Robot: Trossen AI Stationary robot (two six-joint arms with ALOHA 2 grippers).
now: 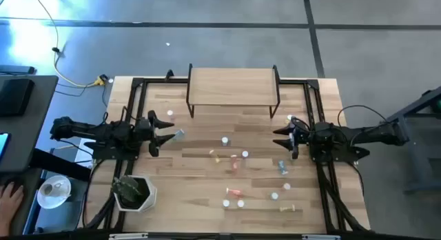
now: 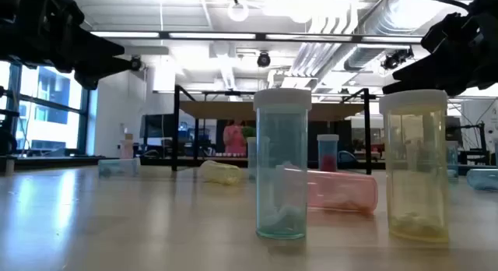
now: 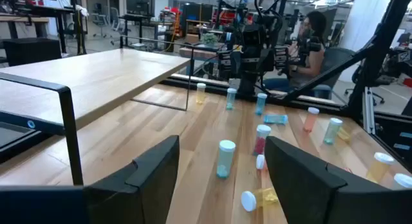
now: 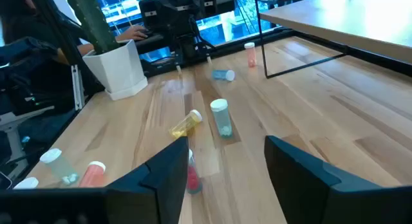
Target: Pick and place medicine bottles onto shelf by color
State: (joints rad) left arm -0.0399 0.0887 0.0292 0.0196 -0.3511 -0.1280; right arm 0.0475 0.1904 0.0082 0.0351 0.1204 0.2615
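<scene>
Wood planks make up your tabletop [image 1: 207,164], which sits on a grey floor, with an open workshop of desks and ceiling lights beyond it. At the table's far edge stands the shelf [image 1: 232,85], a small light-wood board on thin black legs, and its top is bare. Your left gripper [image 1: 165,133] hovers over the table's left side, level with the shelf's front legs; its dark fingers [image 3: 151,169] are spread apart and hold nothing. Your right gripper [image 1: 284,138] mirrors it on the right side, fingers [image 4: 170,166] also parted and empty. The medicine bottles [image 1: 234,161] are all still down on the tabletop, scattered between the two grippers and toward the near edge. One blue bottle [image 1: 178,134] lies on its side just beside your left gripper's tips, and a white-capped one [image 1: 169,114] stands a little farther back. Near the middle, a bottle [image 1: 224,140] stands alone, with yellow, red and pink ones close together in front of it. More lie toward the near edge, including a red bottle [image 1: 235,192] and a yellow bottle [image 1: 290,210]. From table height, a blue bottle [image 2: 282,163] and a yellow bottle [image 2: 415,166] stand upright close by, with a pink one [image 2: 338,191] lying on its side behind them. A white planter [image 1: 133,192] sits at the table's left near corner.
</scene>
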